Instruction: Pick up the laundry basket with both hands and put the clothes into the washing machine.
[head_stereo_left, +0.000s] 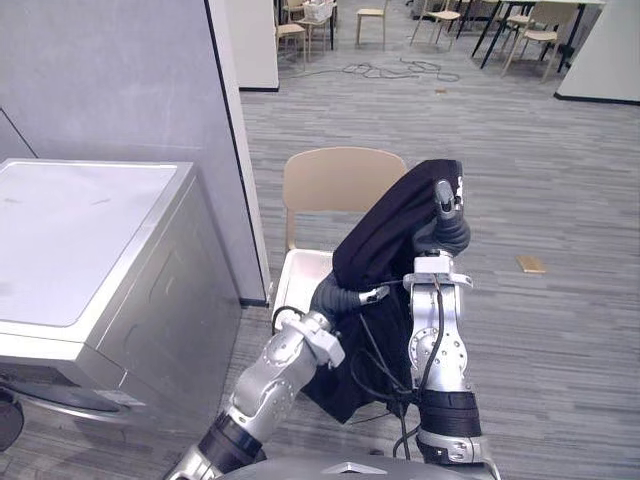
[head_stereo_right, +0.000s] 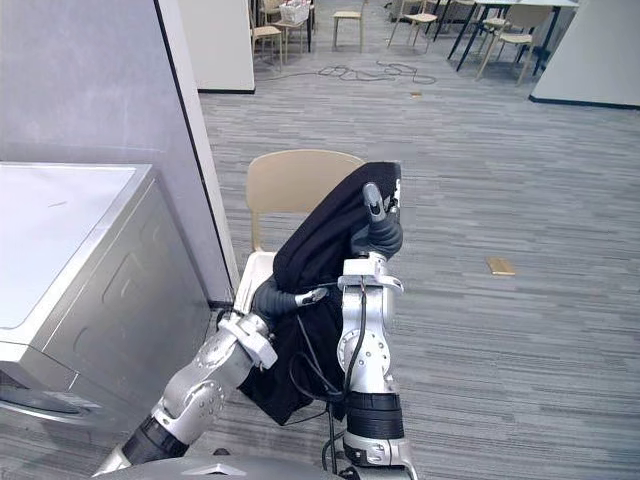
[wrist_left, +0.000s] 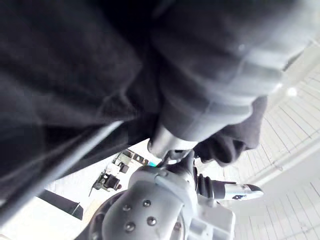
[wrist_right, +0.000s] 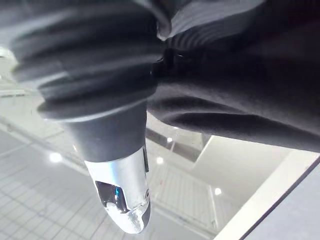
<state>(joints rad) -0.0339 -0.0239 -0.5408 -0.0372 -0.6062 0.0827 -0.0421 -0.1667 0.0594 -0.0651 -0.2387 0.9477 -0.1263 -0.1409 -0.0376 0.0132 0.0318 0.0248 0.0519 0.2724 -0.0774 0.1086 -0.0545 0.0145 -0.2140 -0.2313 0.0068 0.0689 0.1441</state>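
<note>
Right, the black garment (head_stereo_left: 385, 250) drapes over the left hand (head_stereo_left: 338, 296) and right hand (head_stereo_left: 446, 232), grips impossible to tell. The white laundry basket (head_stereo_left: 297, 277) sits on the chair (head_stereo_left: 330, 180) seat, beside the washing machine (head_stereo_left: 100, 260).

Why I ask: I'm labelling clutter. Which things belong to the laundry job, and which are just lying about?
Job: black garment draped over the raised right hand; white laundry basket on the beige chair; washing machine.
Lying about: floor cables; brown scrap on the floor; far chairs; grey partition.
</note>
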